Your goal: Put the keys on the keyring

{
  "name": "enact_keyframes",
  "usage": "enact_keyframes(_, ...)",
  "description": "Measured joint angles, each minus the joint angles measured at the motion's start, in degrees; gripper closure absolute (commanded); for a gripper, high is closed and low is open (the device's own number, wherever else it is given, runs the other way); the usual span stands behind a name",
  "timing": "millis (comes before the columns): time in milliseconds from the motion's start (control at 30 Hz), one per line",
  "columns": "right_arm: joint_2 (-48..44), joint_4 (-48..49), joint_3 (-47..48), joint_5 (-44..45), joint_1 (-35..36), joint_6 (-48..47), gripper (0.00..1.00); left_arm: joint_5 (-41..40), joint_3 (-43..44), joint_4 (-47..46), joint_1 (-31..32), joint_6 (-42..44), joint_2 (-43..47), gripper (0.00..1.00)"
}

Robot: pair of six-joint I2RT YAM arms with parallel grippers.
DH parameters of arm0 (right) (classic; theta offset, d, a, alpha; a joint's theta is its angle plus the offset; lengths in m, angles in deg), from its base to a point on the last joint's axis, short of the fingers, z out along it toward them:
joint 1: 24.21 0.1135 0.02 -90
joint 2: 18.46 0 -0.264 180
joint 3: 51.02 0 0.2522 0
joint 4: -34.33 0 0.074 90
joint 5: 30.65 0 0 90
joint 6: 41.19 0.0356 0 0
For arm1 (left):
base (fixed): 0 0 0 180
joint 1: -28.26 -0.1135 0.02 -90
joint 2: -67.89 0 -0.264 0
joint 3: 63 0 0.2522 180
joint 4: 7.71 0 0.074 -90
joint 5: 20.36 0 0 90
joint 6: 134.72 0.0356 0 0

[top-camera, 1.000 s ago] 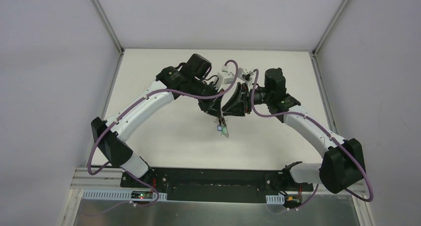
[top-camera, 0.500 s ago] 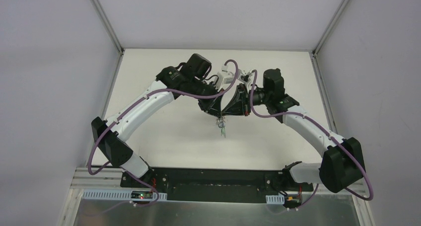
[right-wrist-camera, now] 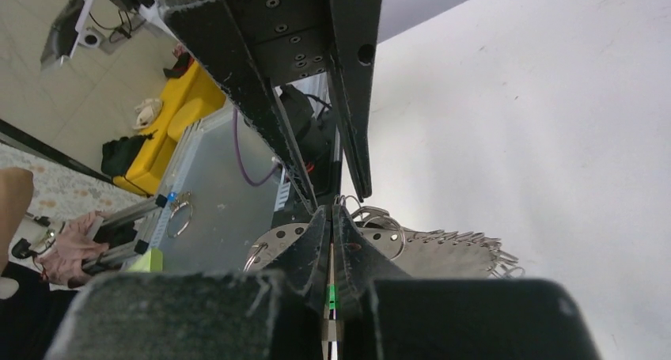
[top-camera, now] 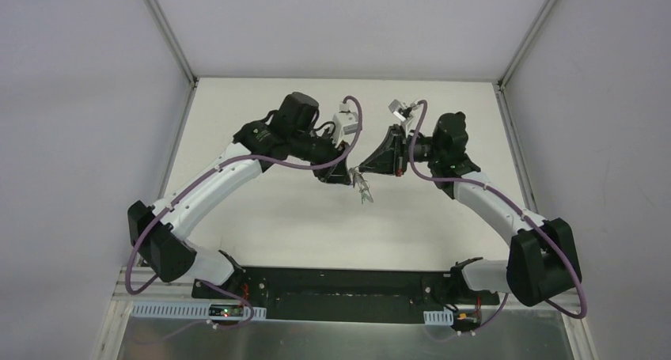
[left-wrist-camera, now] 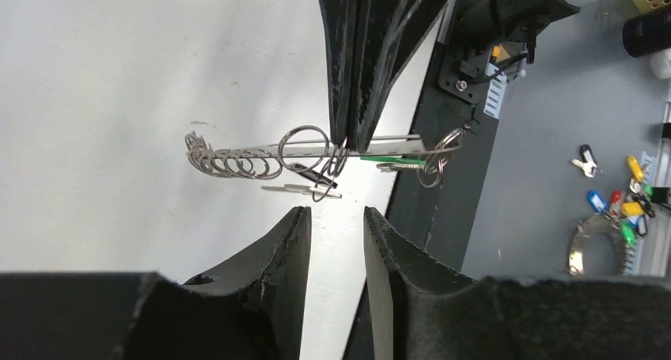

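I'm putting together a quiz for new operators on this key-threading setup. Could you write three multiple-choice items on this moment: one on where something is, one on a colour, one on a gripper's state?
1. Where is the keyring?
A) nowhere in view
B) pinched by the right gripper
C) between the fingers of the left gripper

2. What colour is the key head seen between the right gripper's fingertips in the right wrist view?
A) red
B) orange
C) green

3. How does the left gripper stand?
A) open, nothing between its fingers
B) shut on a key
C) shut on the keyring

Answers:
1 B, since the right gripper's fingertips close on the keyring from above in the left wrist view.
2 C, since a green strip shows in the closed gap.
3 A, since a clear gap shows between its fingers, which stop short of the keyring.
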Motion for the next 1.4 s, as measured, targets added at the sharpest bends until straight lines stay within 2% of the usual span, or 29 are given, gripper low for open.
enact_keyframes(200,0.2,12.24,-1.75,1.31,-1.2,10.32,1.0,-0.04,-6.73,-10.32,-0.63,0.5,6.16,0.63)
enact_keyframes(367,0.42,15.91,-1.79,2.1,-1.22,13.7,1.0,-1.53,-7.06,-14.49,-0.63,2.64,6.69,0.64)
enact_keyframes(433,0.57,16.61,-1.81,2.32,-1.33,14.47,1.0,-2.43,-7.06,-15.15,-0.63,4.04,6.69,0.68)
enact_keyframes(633,1.42,17.46,-2.16,2.54,-1.53,15.54,1.0,-3.1,-7.06,-15.17,-0.63,8.81,6.69,0.81)
enact_keyframes(1000,2.64,17.86,-2.16,3.21,-1.84,16.55,1.0,-0.39,-7.06,-13.51,1.05,15.65,6.16,0.82)
enact_keyframes(1400,2.82,17.9,-2.4,4.04,-1.97,16.85,1.0,1.66,-6.99,-13.46,2.12,16.22,4.79,0.86)
